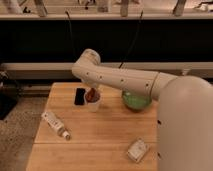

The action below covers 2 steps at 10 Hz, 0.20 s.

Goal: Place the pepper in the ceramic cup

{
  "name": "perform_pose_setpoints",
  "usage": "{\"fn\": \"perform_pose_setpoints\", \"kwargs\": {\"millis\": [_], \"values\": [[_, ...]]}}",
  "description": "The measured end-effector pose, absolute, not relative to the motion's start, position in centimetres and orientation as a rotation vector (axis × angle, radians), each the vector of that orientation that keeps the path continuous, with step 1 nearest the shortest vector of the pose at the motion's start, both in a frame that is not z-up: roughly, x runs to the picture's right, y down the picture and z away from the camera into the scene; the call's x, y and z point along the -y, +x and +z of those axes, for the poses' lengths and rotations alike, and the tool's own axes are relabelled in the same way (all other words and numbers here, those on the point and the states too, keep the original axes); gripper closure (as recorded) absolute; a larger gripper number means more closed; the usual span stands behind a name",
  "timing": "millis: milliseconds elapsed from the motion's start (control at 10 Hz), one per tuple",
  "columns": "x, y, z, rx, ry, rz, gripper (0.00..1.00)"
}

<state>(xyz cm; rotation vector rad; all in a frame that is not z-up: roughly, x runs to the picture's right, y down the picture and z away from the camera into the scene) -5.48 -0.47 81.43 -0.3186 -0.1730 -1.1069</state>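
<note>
Pepper (90, 94) sat in the cup (93, 104) directly under the open pincer, long axis pointing down toward six o'clock.

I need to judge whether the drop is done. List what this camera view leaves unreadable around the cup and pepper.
- pincer: right over the ceramic cup, mostly covered by the arm's own wrist.
- pepper: only a reddish-brown bit shows at the cup's rim; the rest of it is hidden.
- Cup interior: blocked by the pepper and pincer.
- green bowl: its rear and right side are covered by the arm.
</note>
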Motion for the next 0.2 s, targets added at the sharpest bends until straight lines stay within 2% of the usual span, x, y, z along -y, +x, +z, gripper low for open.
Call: {"fn": "perform_pose_setpoints", "kwargs": {"millis": [200], "values": [[0.02,-4.65,81.68,0.171,-0.33,-1.105,0.2]]}}
